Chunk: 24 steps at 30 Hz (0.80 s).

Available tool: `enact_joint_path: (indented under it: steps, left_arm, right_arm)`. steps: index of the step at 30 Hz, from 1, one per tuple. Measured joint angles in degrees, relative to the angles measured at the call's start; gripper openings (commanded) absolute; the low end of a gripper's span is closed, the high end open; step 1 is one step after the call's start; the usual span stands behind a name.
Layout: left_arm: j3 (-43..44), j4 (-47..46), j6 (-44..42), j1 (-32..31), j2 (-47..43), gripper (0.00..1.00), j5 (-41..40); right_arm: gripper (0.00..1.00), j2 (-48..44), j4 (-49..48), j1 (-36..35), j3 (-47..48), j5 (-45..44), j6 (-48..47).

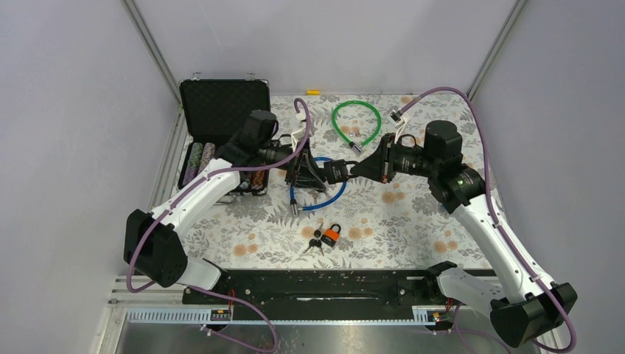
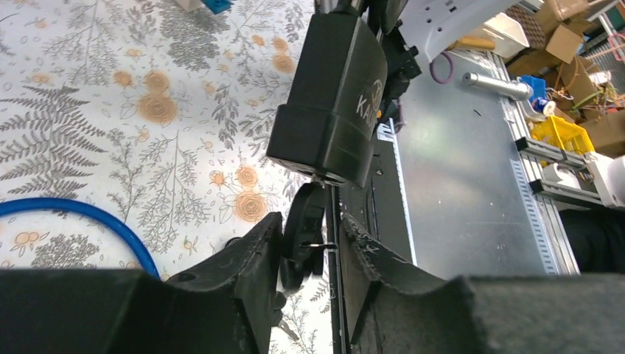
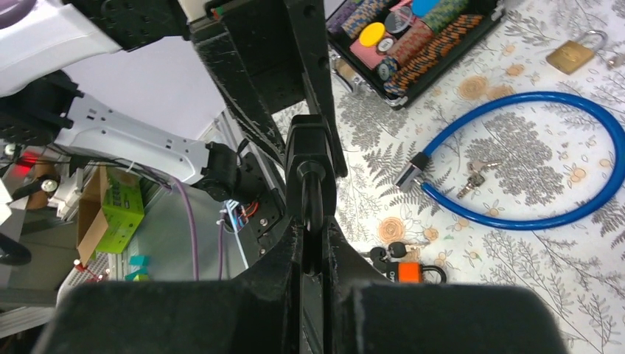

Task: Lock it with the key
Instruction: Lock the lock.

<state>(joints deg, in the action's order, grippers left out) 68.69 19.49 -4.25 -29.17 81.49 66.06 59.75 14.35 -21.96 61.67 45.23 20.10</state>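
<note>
Scuffed left hand (image 2: 312, 230) flanks disc-headed key (image 2: 299, 240); boxy matte padlock (image 2: 332, 96).

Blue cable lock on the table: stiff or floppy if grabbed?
Blue cable lock: probably semi-stiff, since it holds an open loop lying flat; likely sags if lifted at one point. Its keys look loose, so they would probably dangle.

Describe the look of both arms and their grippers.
The left arm and right arm both have white link shells with black joint housings and black bases. A purple cable loops along each. The left gripper and right gripper are black, with broad wedge-shaped fingers whose edges look scuffed. No markings are legible.
</note>
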Motion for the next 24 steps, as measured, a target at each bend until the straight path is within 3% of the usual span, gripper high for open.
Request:
enact_joint_path:
  steps: [4, 8, 16, 24]
  left_arm:
    - [0.7, 0.8, -1.3, 0.1, 0.5, 0.3, 2.8]
    - [2.3, 1.5, -1.9, 0.3, 1.2, 0.0, 5.3]
    - [2.7, 1.4, -3.3, 0.7, 1.2, 0.0, 6.6]
    - [-0.2, -0.3, -3.7, 4.4, -0.9, 0.0, 8.3]
  right_arm:
    - [0.0, -0.7, -1.3, 0.0, 0.0, 2.1, 0.1]
    - [0.0, -1.2, -2.1, 0.0, 0.0, 3.5, -0.3]
    - [0.0, -2.0, -3.8, 0.2, -0.4, 3.3, -0.5]
    - [0.0, -9.1, -9.3, 0.3, -3.7, -1.5, 0.6]
